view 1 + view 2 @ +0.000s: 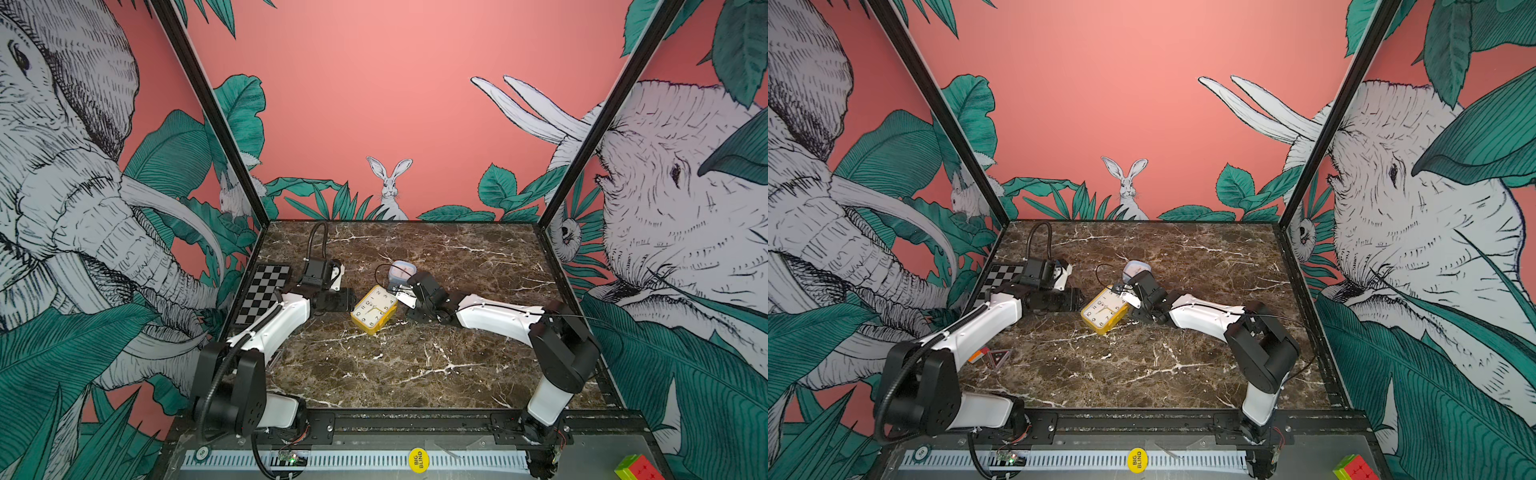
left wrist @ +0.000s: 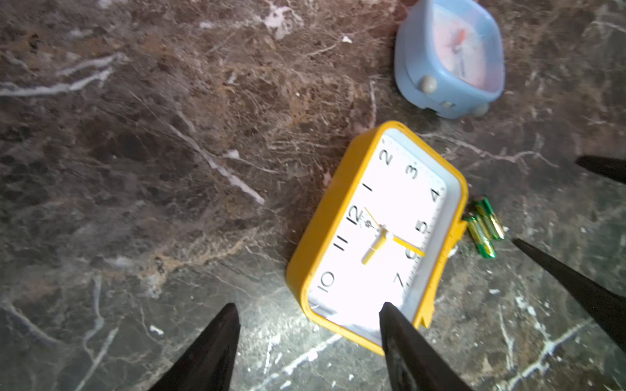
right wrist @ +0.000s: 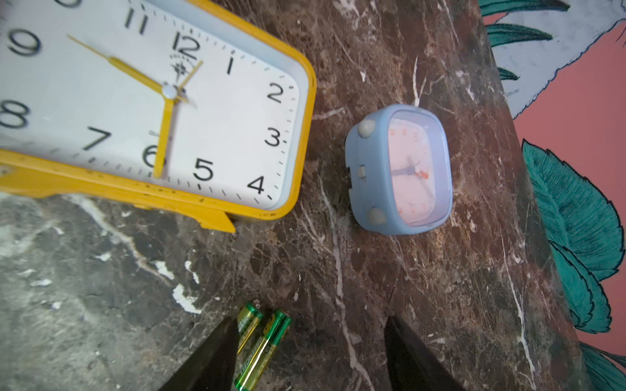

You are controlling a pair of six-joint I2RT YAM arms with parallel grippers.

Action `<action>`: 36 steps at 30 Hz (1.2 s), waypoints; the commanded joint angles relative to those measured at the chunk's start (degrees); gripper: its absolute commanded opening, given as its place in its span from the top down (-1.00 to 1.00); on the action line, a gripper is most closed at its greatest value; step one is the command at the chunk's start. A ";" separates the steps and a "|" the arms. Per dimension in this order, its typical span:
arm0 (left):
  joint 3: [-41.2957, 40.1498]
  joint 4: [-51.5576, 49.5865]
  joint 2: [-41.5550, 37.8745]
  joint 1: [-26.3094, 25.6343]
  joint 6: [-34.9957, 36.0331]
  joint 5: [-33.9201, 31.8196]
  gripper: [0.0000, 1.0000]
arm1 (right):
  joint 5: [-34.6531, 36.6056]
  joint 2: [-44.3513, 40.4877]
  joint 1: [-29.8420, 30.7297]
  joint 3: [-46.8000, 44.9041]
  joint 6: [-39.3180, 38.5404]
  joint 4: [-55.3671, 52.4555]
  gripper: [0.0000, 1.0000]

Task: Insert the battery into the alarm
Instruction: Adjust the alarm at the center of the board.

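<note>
The right gripper (image 3: 310, 321) stood with its jaws apart and nothing clamped. Two batteries (image 3: 264, 348) lay on the table (image 3: 440, 287) inside the jaw gap, hard against one side of it rather than centred. They touched each other side by side. Their long axes ran roughly along the fingers, so the jaws would have closed across the width of the cells (the favourable direction for a pinch). With the pair touching, a closure risked taking both.

The alarm (image 3: 135, 101) lay face up just beside the batteries. Its back was hidden, and no battery bay could be seen. A blue clock (image 3: 399, 169) lay farther out, apart from both.

The left gripper (image 2: 309, 306) was also apart and empty, with one fingertip over the alarm's near edge. From that side the batteries (image 2: 481, 226) lay beyond the alarm. The right arm was therefore judged the nearer for the pick.
</note>
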 commanded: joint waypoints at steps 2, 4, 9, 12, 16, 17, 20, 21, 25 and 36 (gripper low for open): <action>3.88 -2.68 7.34 -0.14 2.89 4.08 -0.32 | 0.29 4.65 0.21 4.76 1.54 -4.17 -0.30; 3.64 -0.45 9.18 -0.10 2.24 7.27 -0.37 | 0.68 6.58 0.30 6.74 1.27 -5.06 -0.30; 0.47 5.24 10.15 -0.31 -0.49 14.40 -0.51 | -0.16 9.75 0.39 10.36 0.02 -7.54 -0.29; -1.76 7.17 8.71 -0.75 -1.59 17.24 -0.53 | -0.69 11.59 0.57 12.98 -1.01 -8.94 -0.30; -5.36 9.13 5.67 -1.06 -3.08 19.71 -0.53 | -0.94 13.93 0.57 16.11 -1.10 -9.17 -0.31; -6.27 9.41 4.83 -1.19 -3.54 20.06 -0.53 | -0.95 14.53 0.48 16.88 -0.71 -8.92 -0.31; -8.80 10.47 2.82 -1.44 -5.03 20.56 -0.53 | -0.83 16.10 0.33 19.05 0.34 -8.74 -0.33; -9.51 10.64 2.31 -1.62 -5.52 20.70 -0.52 | -1.18 16.49 0.26 19.74 0.83 -9.09 -0.33; -11.93 12.50 0.47 -2.16 -8.30 20.41 -0.52 | -2.23 17.57 -0.10 21.57 3.12 -10.52 -0.37; -7.72 -2.13 -9.04 -1.96 -7.47 -1.25 0.12 | -3.72 5.51 -1.13 9.46 8.61 -14.84 -0.18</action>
